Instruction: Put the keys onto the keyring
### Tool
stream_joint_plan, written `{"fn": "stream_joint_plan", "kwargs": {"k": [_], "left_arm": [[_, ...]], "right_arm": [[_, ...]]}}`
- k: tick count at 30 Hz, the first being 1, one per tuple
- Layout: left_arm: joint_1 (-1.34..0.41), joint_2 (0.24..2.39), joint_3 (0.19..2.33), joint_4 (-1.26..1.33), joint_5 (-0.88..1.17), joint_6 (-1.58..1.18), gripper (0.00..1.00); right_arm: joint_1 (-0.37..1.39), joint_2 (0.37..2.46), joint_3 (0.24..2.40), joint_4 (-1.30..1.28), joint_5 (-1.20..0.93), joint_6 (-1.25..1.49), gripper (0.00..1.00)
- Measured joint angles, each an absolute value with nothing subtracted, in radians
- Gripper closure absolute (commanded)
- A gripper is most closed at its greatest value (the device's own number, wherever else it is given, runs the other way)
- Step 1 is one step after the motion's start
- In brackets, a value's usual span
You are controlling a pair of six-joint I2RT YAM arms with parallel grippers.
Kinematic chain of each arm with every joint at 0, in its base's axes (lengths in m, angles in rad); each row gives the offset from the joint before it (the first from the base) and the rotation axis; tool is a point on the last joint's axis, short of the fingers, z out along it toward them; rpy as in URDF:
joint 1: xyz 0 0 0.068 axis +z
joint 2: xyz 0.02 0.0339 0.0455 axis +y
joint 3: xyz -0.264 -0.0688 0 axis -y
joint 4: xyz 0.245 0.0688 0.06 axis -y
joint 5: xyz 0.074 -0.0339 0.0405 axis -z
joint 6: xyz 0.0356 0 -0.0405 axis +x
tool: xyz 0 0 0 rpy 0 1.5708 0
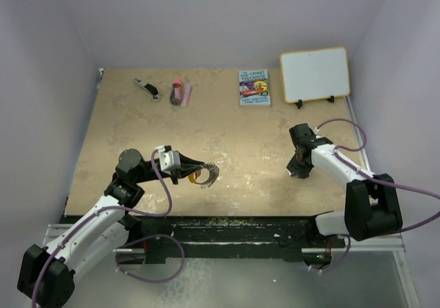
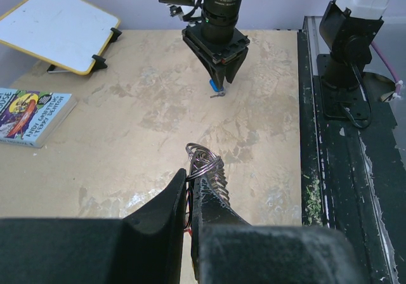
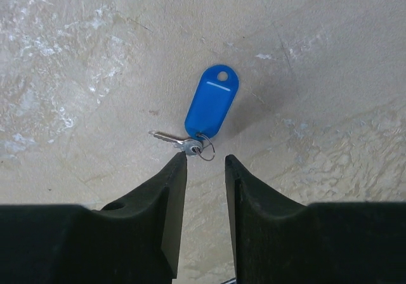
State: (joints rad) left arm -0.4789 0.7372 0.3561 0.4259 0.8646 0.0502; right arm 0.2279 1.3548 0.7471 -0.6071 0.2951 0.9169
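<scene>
My left gripper is shut on the keyring, a hoop of silvery coil with an orange-yellow part, and holds it well above the table. In the left wrist view the coil sticks out past the closed fingertips. A red sliver shows between the fingers; the red key is otherwise hidden. My right gripper is open and points down at the blue key. The key lies flat on the table, its small silver blade and ring just ahead of the fingertips. It also shows in the left wrist view.
At the back stand a small book and a whiteboard on a stand. A black-and-silver clip tool and a dark red tube lie at the back left. A black rail runs along the near edge.
</scene>
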Motion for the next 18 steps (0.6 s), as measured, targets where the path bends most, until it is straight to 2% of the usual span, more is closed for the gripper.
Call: {"fn": "stream_joint_plan", "kwargs": {"k": [4,15,18], "left_arm": [[-0.479,0.737,0.356,0.425,0.865,0.051,0.96],[-0.479,0.737,0.356,0.417,0.865,0.069,0.96],[-0.479,0.737,0.356,0.415,0.867,0.071,0.96]], "right_arm": [[0.221,1.355,0.747,-0.591,0.298,0.916,0.72],[0.216,1.355,0.716,-0.579,0.299,0.917,0.7],[0.216,1.355,0.712,-0.583,0.301,0.917,0.73]]}}
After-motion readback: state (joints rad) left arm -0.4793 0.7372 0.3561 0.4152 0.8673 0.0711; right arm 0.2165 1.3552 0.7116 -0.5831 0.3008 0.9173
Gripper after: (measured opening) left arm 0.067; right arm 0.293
